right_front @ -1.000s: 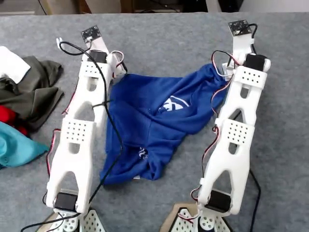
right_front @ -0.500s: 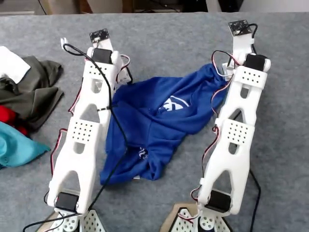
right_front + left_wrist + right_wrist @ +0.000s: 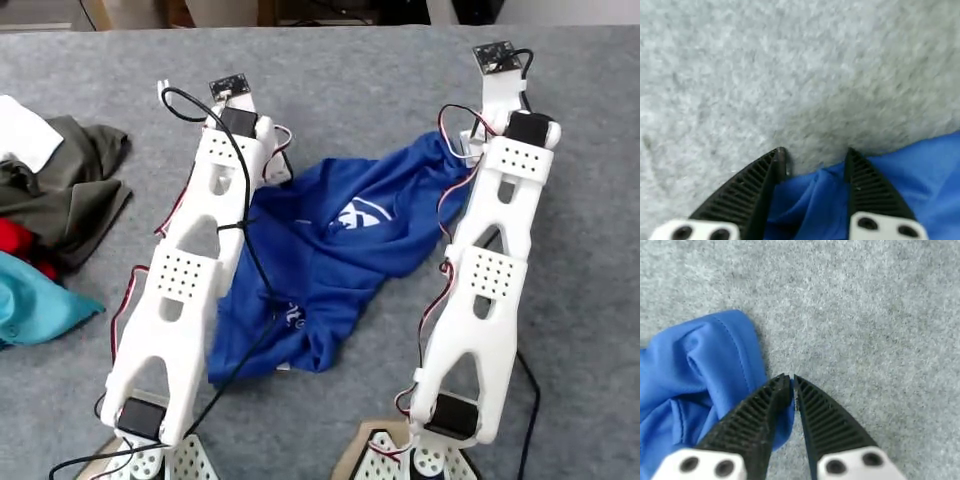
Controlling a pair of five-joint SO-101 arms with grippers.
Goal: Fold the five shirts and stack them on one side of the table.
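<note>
A blue shirt (image 3: pixel 340 260) with a white print lies crumpled on the grey table between my two arms. My left gripper (image 3: pixel 279 166) is down at the shirt's far left corner. In the left wrist view its jaws stand apart, and a bunched corner of the shirt (image 3: pixel 810 200) sits between them, the left gripper (image 3: pixel 815 154) touching the table. My right gripper (image 3: pixel 463 141) is at the far right corner. In the right wrist view the right gripper (image 3: pixel 792 379) has its tips together, pinching the edge of the blue shirt (image 3: pixel 700 370).
A pile of shirts sits at the table's left edge: olive (image 3: pixel 75 190), white (image 3: pixel 20 130), red (image 3: pixel 15 240) and teal (image 3: pixel 35 305). Bare grey table (image 3: pixel 360 90) stretches beyond the blue shirt and to the right of the right arm.
My left arm has swung to the right, and its gripper now sits over the blue shirt's far left corner. The right arm and the shirt's middle have stayed put.
</note>
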